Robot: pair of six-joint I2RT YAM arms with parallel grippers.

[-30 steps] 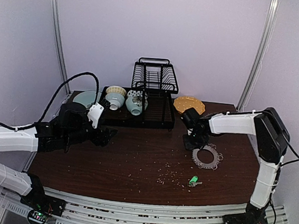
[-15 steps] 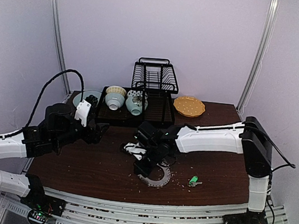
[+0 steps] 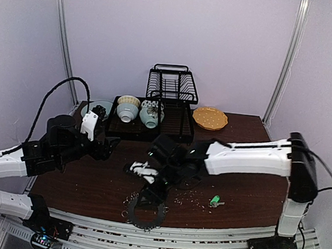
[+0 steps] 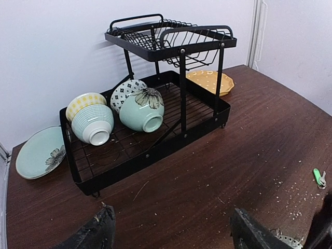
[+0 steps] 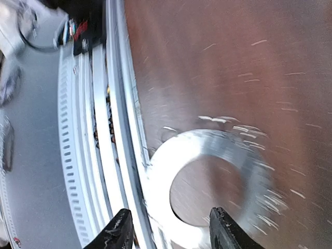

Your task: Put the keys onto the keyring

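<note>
The right arm (image 3: pixel 245 158) reaches across the bench (image 3: pixel 90 182) to its near middle, wrist bent down over the ring (image 3: pixel 144 225). The ring lies flat at the very front edge of the bench. In the right wrist view its rim (image 5: pixel 249 155) meets the rail (image 5: pixel 116 104) that runs along that edge. That view is blurred, but the right jaws stand spread apart, with the ring showing between and beyond the two fingers. Neither finger touches the ring.

The key (image 3: pixel 213 200) lies alone on the bench, well to the right of the ring, among pale crumbs (image 3: pixel 189 191). Nothing holds it.

The left arm (image 3: pixel 3 165) is off to the left. Its jaws are released and empty, facing the rack (image 4: pixel 182 88), and the key (image 4: pixel 317 176) shows at the far right of that view.

The step in hand looks like placing the ring; no key is on it yet. Since the ring sits so close to the edge, it would best be left fully on the bench before the right arm moves on. The next move then calls for the right arm to swing right to the key. It should clench on the green head and leave the blade end free to thread onto one of the wire loops on the ring's rim. The left arm could come in to steady the ring.
</note>
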